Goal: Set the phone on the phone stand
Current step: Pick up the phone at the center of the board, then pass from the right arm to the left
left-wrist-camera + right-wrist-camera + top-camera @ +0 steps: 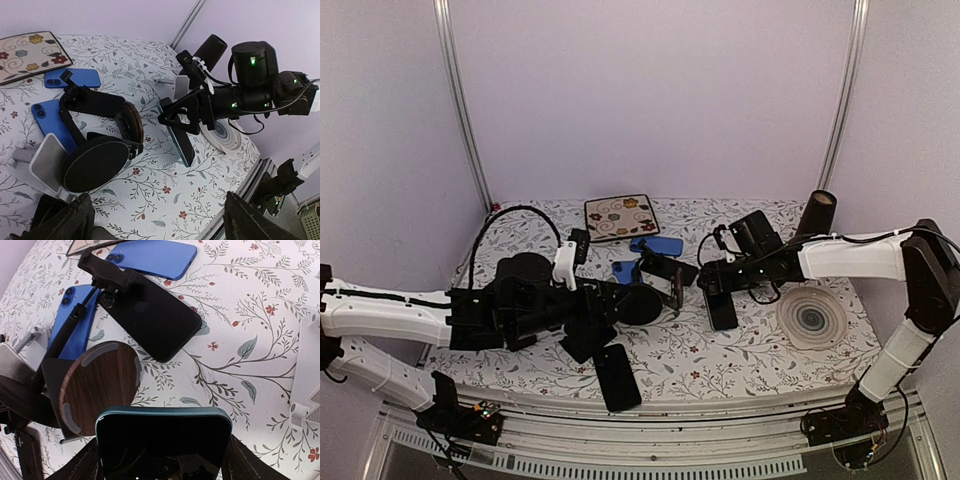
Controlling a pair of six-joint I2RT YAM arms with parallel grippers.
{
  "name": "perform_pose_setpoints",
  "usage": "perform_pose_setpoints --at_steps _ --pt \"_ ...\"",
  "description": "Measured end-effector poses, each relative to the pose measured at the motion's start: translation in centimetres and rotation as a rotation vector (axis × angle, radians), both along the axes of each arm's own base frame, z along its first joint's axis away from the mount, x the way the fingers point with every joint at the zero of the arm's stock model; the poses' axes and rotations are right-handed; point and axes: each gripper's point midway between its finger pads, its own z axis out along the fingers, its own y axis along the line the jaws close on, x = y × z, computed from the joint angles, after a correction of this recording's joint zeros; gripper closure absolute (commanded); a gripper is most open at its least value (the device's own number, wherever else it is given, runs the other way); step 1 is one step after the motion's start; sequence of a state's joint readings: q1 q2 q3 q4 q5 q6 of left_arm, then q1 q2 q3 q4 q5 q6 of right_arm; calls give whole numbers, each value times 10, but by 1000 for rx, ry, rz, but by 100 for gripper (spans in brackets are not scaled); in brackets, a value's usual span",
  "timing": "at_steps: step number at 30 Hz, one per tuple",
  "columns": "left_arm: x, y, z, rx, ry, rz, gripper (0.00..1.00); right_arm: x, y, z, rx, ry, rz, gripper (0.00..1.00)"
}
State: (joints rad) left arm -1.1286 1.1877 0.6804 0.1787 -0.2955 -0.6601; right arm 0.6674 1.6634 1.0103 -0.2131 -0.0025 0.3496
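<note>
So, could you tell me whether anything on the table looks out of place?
Yes: the phone stand looks toppled, its round wooden base turned up with grey pads showing, its arm lying across a blue phone.

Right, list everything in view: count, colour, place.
phone stand: one, black with a wooden disc, mid-table
teal-edged phone: one, dark screen, gripped in the right pincer
blue phones: two, flat behind the stand
black phones: two, one flat by the stand, one at the near edge
patterned mat: one, cream with flowers, at the back
plate: one, white with a dark spiral, right side
cylinder: one, dark, back right
table: one, floral white cover
left pincer: one, black, open, near the stand
right pincer: one, black, shut on the teal-edged phone
</note>
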Motion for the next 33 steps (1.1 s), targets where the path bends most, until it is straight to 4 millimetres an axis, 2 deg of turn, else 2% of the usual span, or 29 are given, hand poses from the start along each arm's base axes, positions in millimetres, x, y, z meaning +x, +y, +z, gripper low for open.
perform_pose_setpoints --at_steps 5,10,13,17,19,28,33 --pt "3 -22 -6 12 0 -27 14 -7 7 29 81 -32 -2 60" --pt "3 -51 -15 35 1 -67 16 -21 22 64 178 -74 20 60" --pt "0 -70 -23 52 9 -95 19 -30 32 77 215 -89 36 60" --pt "-5 -95 -30 61 18 -120 23 -43 45 85 243 -88 59 60" --pt "-6 -99 -33 60 28 -119 26 -49 50 86 251 -85 67 60" --pt "-2 -110 -61 68 99 -86 36 -63 62 92 272 -84 65 60" --pt "-2 -116 -66 51 116 -86 42 -65 64 95 288 -86 56 60"
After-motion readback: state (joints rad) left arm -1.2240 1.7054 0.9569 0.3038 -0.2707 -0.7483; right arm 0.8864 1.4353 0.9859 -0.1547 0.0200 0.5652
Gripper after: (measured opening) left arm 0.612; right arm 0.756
